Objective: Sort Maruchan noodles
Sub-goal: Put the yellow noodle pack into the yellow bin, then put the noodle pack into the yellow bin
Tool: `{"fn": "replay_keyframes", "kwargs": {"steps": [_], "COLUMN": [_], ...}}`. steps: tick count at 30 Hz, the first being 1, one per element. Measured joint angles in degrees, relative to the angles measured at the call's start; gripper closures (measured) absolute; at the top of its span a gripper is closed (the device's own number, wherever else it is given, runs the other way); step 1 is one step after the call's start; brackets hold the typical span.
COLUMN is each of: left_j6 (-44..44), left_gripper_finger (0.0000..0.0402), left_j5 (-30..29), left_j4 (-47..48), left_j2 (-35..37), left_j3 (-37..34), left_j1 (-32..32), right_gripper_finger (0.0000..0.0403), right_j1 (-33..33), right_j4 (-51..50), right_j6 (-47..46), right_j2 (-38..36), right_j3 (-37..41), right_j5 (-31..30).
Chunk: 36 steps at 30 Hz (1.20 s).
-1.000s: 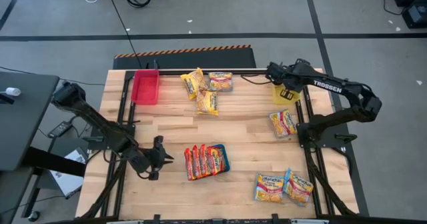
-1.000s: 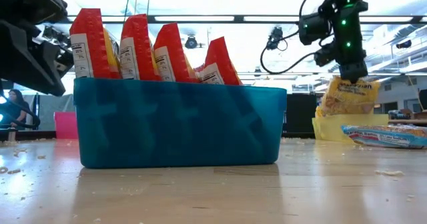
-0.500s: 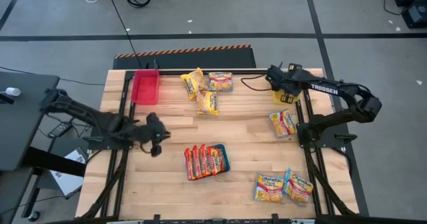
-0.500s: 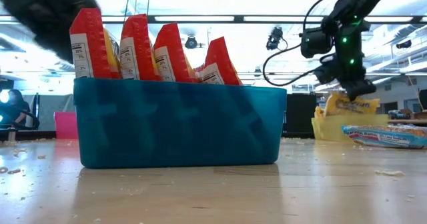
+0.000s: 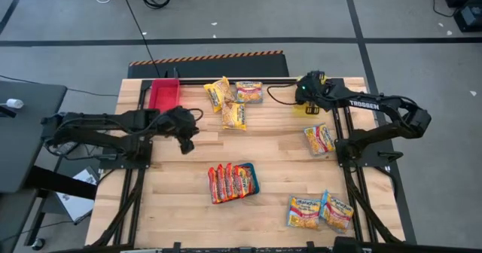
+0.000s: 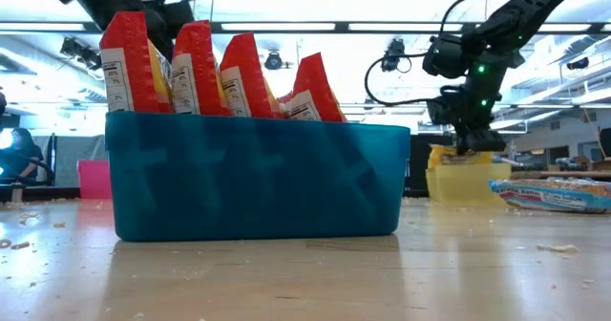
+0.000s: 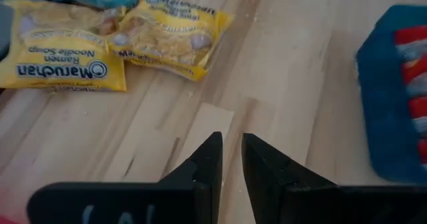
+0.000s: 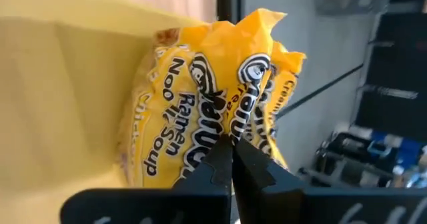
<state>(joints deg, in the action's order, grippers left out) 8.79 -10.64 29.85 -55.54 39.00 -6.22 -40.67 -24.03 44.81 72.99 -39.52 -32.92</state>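
The Maruchan noodles lie about the table. Two yellow packets [image 5: 218,93] [image 5: 235,115] and a blue-trimmed one [image 5: 249,92] lie flat at the far middle. Red-orange packets [image 5: 226,182] stand on edge in the teal bin [image 5: 252,179]. My left gripper [image 5: 186,141] hovers between those two groups, its fingers [image 7: 227,147] a narrow gap apart with nothing between them. My right gripper [image 5: 301,93], at the far right, is shut on a yellow packet [image 8: 200,97] at the yellow bin [image 6: 468,182]. My right gripper pinches a crumpled edge of the yellow packet [image 8: 233,127] between its two fingers. The fingers slant downward, coming from the table's right side. The packet stands bunched beyond the fingertips, beside the yellow bin's inner wall [image 8: 67,84]. In the low view little of it shows above the bin's rim.
A red bin [image 5: 164,96] stands at the far left. One packet [image 5: 319,138] lies by the right edge, and two more [image 5: 303,211] [image 5: 337,210] lie at the near right. Bare wood lies between the teal bin and the far packets.
My left gripper has swung up from the table's near left toward the far edge and the middle, nearer the yellow packets. My right gripper has gone down and tipped, and the yellow packet has sunk from above the yellow bin down into it.
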Motion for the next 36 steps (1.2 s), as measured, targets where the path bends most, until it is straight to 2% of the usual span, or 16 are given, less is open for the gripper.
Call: {"fn": "replay_keyframes", "kwargs": {"steps": [7, 13, 17, 22, 27, 31, 36], "left_j6": [-5.6, -8.3, -8.7, -7.9, -7.3, -7.7, -4.4], "left_gripper_finger": [0.034, 0.034, 0.034, 0.034, 0.034, 0.034, 0.034], "left_j5": [6.3, 6.9, 6.9, 6.9, 6.8, 6.8, 6.0], "left_j4": [-5.6, -8.2, -9.2, -9.8, -10.4, -13.7, -19.5], "left_j2": [-4.6, -5.6, -5.6, -5.6, -6.4, -7.6, -10.9], "left_j3": [0.0, 0.0, 0.0, 0.0, 0.0, -0.1, 0.0], "left_j1": [-4.5, -6.2, -7.1, -8.1, -8.2, -8.2, -9.0], "right_gripper_finger": [0.0397, 0.0396, 0.0378, 0.0322, 0.0259, 0.0221, 0.0204], "right_j1": [-2.9, -5.3, -5.2, -3.2, 1.8, 7.5, 16.8], "right_j4": [15.2, 24.2, 26.9, 27.3, 26.6, 25.3, 23.2], "right_j6": [7.5, 9.4, 9.3, 8.6, 2.8, -5.6, -20.8], "right_j2": [0.1, 0.1, 0.2, 0.2, -0.9, -4.5, -11.8], "right_j3": [4.1, 7.5, 8.2, 8.2, 8.2, 8.2, 8.2], "right_j5": [5.4, 9.6, 7.9, 2.1, -6.4, -7.8, -7.8]}}
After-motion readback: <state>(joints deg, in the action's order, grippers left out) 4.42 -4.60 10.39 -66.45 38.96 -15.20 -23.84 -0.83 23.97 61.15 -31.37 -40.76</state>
